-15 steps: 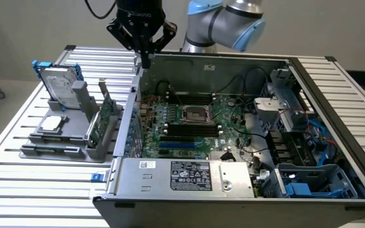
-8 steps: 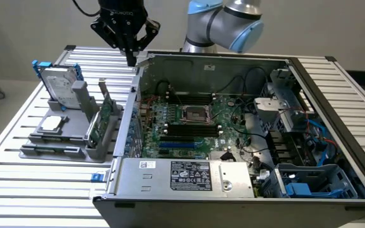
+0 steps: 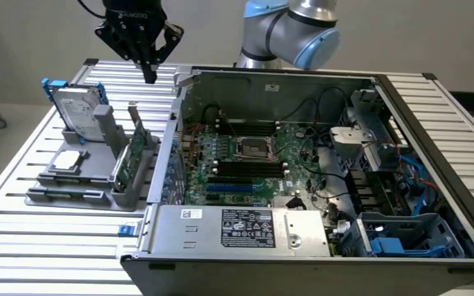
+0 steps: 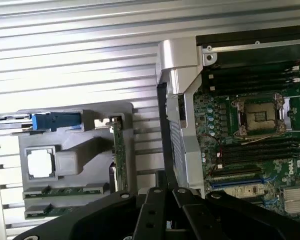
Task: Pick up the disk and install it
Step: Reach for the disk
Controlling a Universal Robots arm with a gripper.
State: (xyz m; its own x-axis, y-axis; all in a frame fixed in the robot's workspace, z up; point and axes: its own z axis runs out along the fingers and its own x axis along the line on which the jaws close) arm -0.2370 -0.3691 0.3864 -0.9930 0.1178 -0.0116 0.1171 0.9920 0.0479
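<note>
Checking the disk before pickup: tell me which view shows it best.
The exterior view: the disk stands upright in the grey holder, its broad face visible. The wrist view shows it edge-on, mainly its blue carrier.

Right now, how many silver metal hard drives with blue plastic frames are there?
1. The silver-grey metal hard drive stands on edge in the grey plastic holder, on the exterior view's left. More could be hidden inside the open computer case.

open air above upright disk [image 3: 77,110], grey post [image 3: 105,120] just beside it, green card [image 3: 130,159] and case wall [image 3: 174,108] nearby
</note>
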